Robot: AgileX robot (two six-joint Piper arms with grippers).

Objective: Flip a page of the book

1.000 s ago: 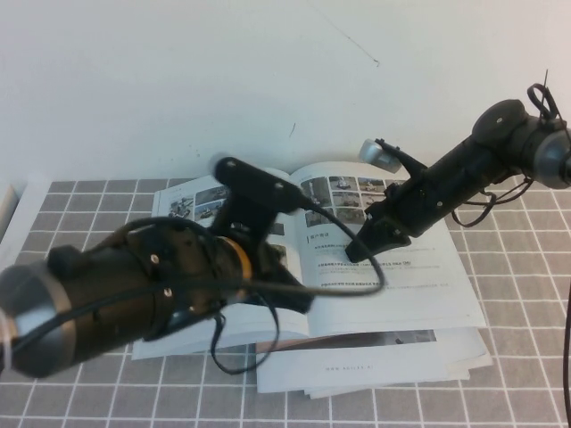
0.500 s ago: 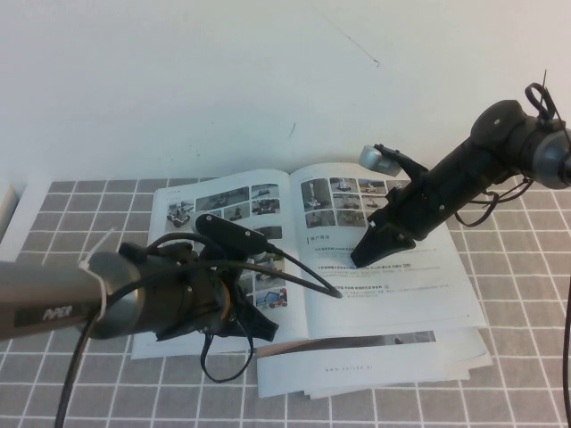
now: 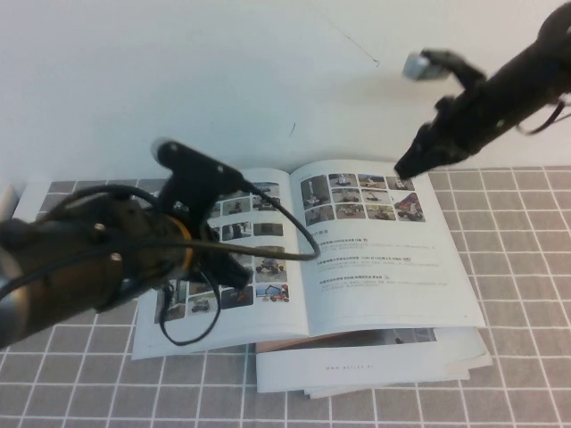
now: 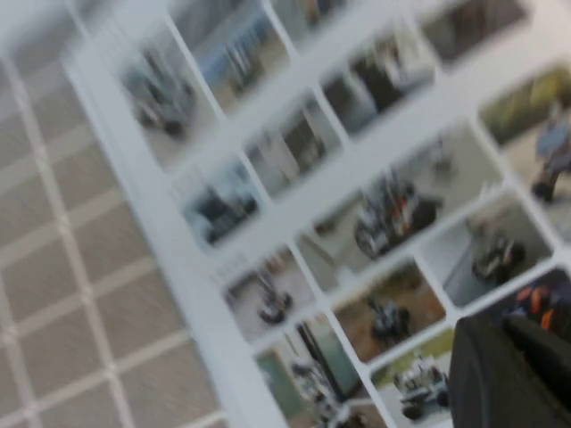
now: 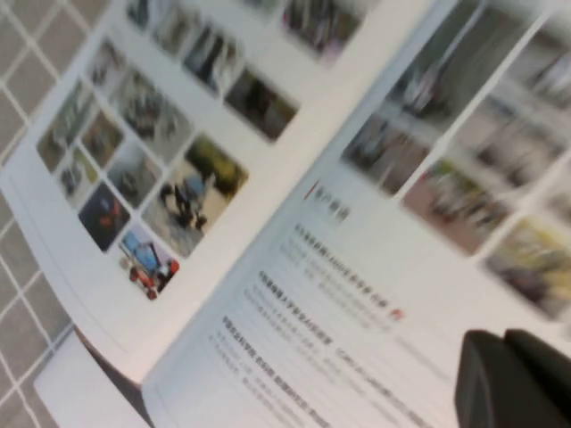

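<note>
Honestly, my worry is the left arm: its cable loops hang low over the turned page (image 3: 227,259), and a careless sweep could drag the glossy leaf back or crease it. The book (image 3: 384,267) lies open and flat on the stacked booklets (image 3: 375,370). The left gripper (image 3: 234,272) hovers just above that page; it's pressed together. The right gripper (image 3: 406,167) sits high, the book's far corner below it, fingers looking pressed together, holding nothing.
</note>
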